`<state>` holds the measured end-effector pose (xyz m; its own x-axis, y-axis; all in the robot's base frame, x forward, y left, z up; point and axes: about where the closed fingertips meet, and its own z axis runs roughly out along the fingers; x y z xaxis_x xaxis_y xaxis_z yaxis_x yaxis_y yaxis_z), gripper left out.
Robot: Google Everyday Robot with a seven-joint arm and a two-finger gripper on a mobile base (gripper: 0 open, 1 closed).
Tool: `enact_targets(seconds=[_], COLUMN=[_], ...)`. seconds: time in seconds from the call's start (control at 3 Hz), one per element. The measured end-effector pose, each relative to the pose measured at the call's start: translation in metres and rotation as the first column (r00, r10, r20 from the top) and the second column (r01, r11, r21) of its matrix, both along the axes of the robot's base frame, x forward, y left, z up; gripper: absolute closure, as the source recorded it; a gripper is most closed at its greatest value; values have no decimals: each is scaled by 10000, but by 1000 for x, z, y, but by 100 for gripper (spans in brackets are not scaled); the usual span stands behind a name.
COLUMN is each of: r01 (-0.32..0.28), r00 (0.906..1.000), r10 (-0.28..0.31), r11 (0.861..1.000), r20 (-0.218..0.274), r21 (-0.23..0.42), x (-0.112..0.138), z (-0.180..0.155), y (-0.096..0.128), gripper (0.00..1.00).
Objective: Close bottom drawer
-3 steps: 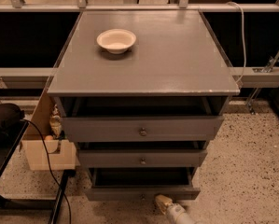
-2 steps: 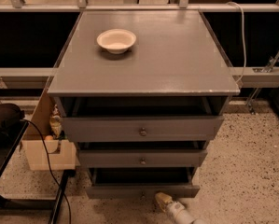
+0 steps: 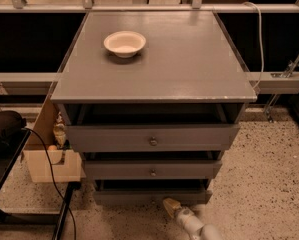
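Observation:
The grey cabinet (image 3: 154, 59) has three drawers, all pulled partly out. The bottom drawer (image 3: 151, 196) is the lowest; its flat grey front shows near the floor with a dark gap above it. Its knob is just left of my gripper. My gripper (image 3: 171, 205) comes up from the bottom edge on a white arm (image 3: 194, 226), and its tan tip rests against the bottom drawer's front, right of centre. The middle drawer (image 3: 153, 170) and top drawer (image 3: 152, 138) each show a round metal knob.
A white bowl (image 3: 124, 43) sits on the cabinet top. A cardboard box (image 3: 49, 154) with items stands left of the cabinet. A black stand with a cable (image 3: 44, 154) is at far left. A white cable (image 3: 260, 39) hangs at the right. The floor is speckled.
The bottom drawer's front has moved inward, and my gripper has followed it toward the cabinet.

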<state>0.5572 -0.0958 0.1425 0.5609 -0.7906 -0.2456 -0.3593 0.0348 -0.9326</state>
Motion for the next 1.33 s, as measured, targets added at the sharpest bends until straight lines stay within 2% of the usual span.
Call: enact_targets(seconds=[0.33,0.67,1.33], r01=[-414,-414,-397], r00=[9990,9990,9984], r10=[413,413,382], r11=[9991,9991,9986], r20=[174,174,-417], r21=[50,50,-346], x=[31,31,17], z=[-4,-4,-7], y=[28,28,10], gripper=[100,100,100])
